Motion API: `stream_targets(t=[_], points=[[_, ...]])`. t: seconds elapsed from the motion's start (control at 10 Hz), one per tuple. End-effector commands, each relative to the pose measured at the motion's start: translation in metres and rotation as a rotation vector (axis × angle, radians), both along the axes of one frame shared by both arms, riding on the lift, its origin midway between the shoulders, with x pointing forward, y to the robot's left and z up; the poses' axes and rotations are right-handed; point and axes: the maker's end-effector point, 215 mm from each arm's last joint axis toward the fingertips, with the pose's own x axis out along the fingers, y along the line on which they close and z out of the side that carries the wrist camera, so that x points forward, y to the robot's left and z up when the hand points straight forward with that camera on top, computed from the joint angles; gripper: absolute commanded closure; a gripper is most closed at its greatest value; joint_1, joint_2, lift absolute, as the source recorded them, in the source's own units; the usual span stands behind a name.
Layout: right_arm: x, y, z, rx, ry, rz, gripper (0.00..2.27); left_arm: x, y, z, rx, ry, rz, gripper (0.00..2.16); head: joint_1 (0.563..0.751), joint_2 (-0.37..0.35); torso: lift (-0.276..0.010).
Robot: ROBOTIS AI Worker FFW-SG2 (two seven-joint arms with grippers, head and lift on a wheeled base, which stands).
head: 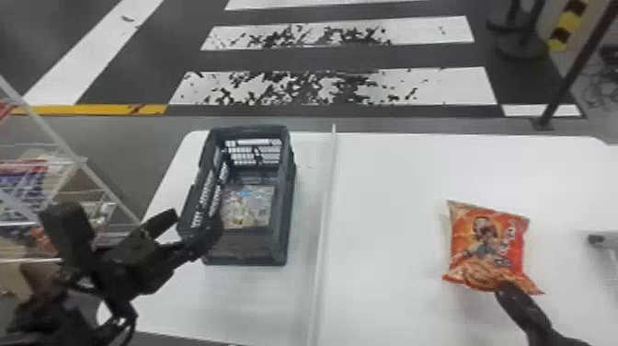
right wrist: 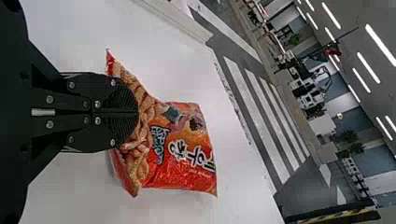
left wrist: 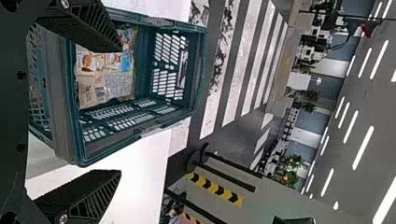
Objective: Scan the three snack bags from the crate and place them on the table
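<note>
Nearest, the right gripper clenches the near edge of an orange-red snack bag, right of the divider. The left gripper, spread and empty, hangs by the crate (pale snack packaging lies inside).

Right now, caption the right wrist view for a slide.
Right gripper shut on the red snack bag, over the white table.

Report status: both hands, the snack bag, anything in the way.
Left hand open beside the crate. Right hand closed on the orange snack bag. Thin divider between crate and bag; no obstruction evident at the bag.
</note>
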Motion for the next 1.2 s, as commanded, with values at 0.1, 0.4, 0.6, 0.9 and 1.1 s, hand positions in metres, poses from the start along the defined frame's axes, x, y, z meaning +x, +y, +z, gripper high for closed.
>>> stream_targets(t=[0.1, 0.4, 0.6, 0.9, 1.1], points=[[0.003, -0.001, 0.063, 0.001, -0.125, 0.002, 2.02, -0.001, 0.003, 0.003, -0.001, -0.005, 0.002, 0.07, 0.695, 0.092, -0.036], [0.062, 0.02, 0.082, -0.054, -0.237, 0.022, 2.02, -0.002, -0.011, 0.013, -0.003, -0.021, -0.032, 0.07, 0.695, 0.108, -0.036], [0.088, 0.02, 0.059, -0.091, -0.248, 0.009, 2.02, 0.0, -0.014, 0.016, 0.006, -0.026, -0.045, 0.07, 0.695, 0.1, -0.036], [0.109, 0.011, 0.024, -0.15, -0.212, 0.009, 2.02, 0.003, -0.017, 0.016, 0.009, -0.027, -0.057, 0.07, 0.695, 0.083, -0.036], [0.117, 0.014, 0.001, -0.157, -0.178, 0.007, 2.02, 0.005, -0.024, 0.011, -0.006, -0.022, -0.067, 0.07, 0.695, 0.071, -0.036]])
